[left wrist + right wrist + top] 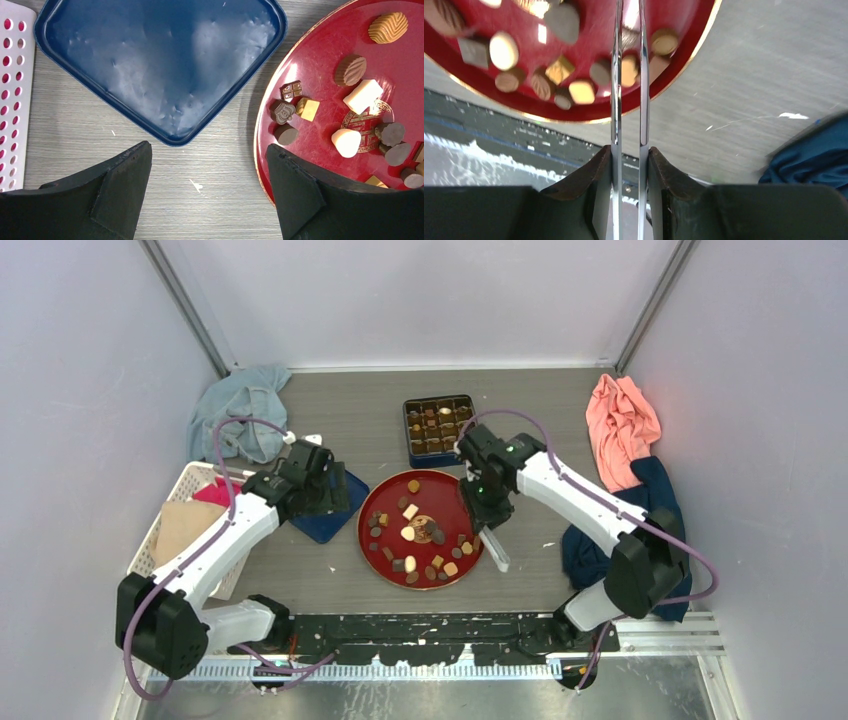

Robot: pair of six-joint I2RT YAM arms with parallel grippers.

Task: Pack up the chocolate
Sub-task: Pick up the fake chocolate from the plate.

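1. right claw (630, 152): closed down on the tongs (615, 75), one finger pressed to each blade. Nothing else is held.
2. tongs: two thin metal blades running straight ahead of the claw with a narrow gap between them. Their tips pass out of the wrist view.
3. chocolate (629, 70): loose round and square pieces in tan, cream and brown, lying ahead of the claw and to its left. One tan piece shows between the blades. The view is blurred, so I cannot tell whether it is pinched or only lies beneath.
4. plate (684, 25): red with a gold rim, and it carries the loose pieces. The blades cross its rim. Bare bench (749, 75) lies ahead and to the claw's right.
5. box (406, 435): a dark compartment tin ahead of the claw, on the side of the tong tips and near the plate. Several cells hold chocolate; a few look vacant.
6. left claw (207, 150): spread wide and empty, hanging over the bench. A blue lid (160, 65) is just ahead to its left, and the plate is ahead to its right.
7. step in hand, as judged: taking one piece off the plate with the tongs. Many pieces are not yet packed.
8. next move calls for a firm squeeze on a single piece without nudging its neighbours, then a straight lift, a swing ahead to the box and a release over a vacant cell.
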